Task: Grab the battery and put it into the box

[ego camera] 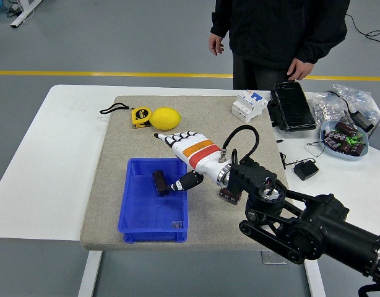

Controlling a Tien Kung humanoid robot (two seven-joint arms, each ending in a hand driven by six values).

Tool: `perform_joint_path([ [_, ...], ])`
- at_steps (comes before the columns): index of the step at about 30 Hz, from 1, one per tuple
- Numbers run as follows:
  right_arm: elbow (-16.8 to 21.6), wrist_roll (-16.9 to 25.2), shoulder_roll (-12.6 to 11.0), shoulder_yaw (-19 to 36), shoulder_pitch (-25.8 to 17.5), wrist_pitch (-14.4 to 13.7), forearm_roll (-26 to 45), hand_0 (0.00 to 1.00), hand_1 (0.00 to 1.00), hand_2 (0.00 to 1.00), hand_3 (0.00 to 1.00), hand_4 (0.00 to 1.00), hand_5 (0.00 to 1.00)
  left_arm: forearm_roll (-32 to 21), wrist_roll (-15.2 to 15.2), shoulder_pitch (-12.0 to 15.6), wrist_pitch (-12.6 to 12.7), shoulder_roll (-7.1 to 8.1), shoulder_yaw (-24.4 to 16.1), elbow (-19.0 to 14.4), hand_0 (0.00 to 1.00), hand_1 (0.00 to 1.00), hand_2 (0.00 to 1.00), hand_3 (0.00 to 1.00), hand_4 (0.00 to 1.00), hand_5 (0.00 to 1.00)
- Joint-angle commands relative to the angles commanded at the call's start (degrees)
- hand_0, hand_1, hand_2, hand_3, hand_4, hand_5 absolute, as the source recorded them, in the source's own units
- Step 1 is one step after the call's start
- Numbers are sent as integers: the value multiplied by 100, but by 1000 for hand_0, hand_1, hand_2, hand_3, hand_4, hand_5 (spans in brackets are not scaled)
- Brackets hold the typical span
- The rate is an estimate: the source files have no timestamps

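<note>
Right hand [181,151] reaches over the far right edge of the blue box [135,210], fingers spread flat and pointing left toward the lemon, thumb dropped toward the box; it holds nothing. White casing with an orange band across the back of the hand; black cable loops up from the wrist. The black arm comes in from the lower right corner.

Dark cylindrical battery [159,182] sits inside the box, in its upper right part, just beside the thumb tip. Cannot tell whether it rests on the box floor or is touching the thumb. A second dark battery [226,196] lies on the grey mat [116,154] right of the box, mostly hidden under the wrist.

Box stands on the mat's near left part. Small label visible low on the box's inner right side.

Far side of mat: yellow lemon [166,117] touching a yellow tape measure [140,116] on its left. White circuit breaker [249,104] at the mat's far right corner, black case [290,106] just beside it. Clear bowl of dark cylinders [343,137] on the white table [47,154] at far right.

A person [276,31] in dark clothing stands at the far side, hands hanging, touching nothing.
</note>
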Motion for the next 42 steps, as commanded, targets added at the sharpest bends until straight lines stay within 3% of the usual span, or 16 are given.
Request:
perform_joint_path([
  [2, 85, 15, 0, 81, 17, -51, -25, 913, 907, 958, 998, 998, 339, 8, -3, 6, -3, 1, -4, 2, 723, 677, 683, 587, 634, 545],
  [3, 123, 15, 0, 115, 19, -60, -27, 866, 863, 909, 998, 998, 340, 13, -3, 9, -3, 1, -9, 2, 722, 677, 685, 587, 637, 548],
  [8, 522, -55, -2, 435, -77, -25, 99, 866, 863, 909, 998, 998, 340, -51, -38, 4, 8, 10, 14, 13, 722, 677, 685, 587, 637, 548],
  [9, 611, -91, 0, 500, -121, 11, 134, 753, 752, 780, 863, 998, 337, -41, -38, 7, 11, 12, -8, 15, 723, 677, 683, 587, 636, 546],
  [11, 789, -147, -157, 637, -239, 63, 187, 753, 752, 780, 863, 998, 337, -27, -46, 0, 14, 13, -18, 20, 723, 677, 683, 587, 636, 546],
  [14, 1154, -238, -601, 906, -555, 124, 209, 753, 752, 780, 863, 998, 337, -55, -57, -12, 21, 7, -15, 26, 723, 677, 683, 587, 636, 546],
  [15, 1204, -247, -676, 936, -601, 124, 211, 703, 690, 723, 809, 998, 340, -61, -59, -14, 23, 6, -14, 27, 723, 677, 683, 588, 636, 547],
  [19, 1514, -325, -1216, 1168, -1030, 143, 188, 703, 690, 723, 809, 998, 340, -63, -73, -18, 34, -5, -50, 30, 723, 677, 683, 588, 636, 547],
  [24, 1597, -413, -1510, 1297, -1447, 173, 117, 666, 646, 689, 777, 998, 344, 29, -70, -6, 32, -24, -138, 30, 723, 677, 683, 586, 636, 546],
  [29, 1558, -411, -1458, 1251, -1689, 108, -19, 660, 634, 676, 770, 998, 343, 101, -62, 4, 30, -39, -186, 30, 723, 677, 683, 586, 635, 545],
  [34, 1224, -404, -1283, 1170, -1849, 70, -118, 654, 629, 669, 768, 998, 341, 104, -59, 10, 33, -51, -172, 30, 722, 676, 684, 586, 635, 545],
  [42, 1027, -403, -1159, 1104, -1990, 27, -108, 650, 626, 667, 764, 998, 342, 86, -59, 14, 38, -56, -164, 30, 721, 676, 684, 586, 634, 544],
])
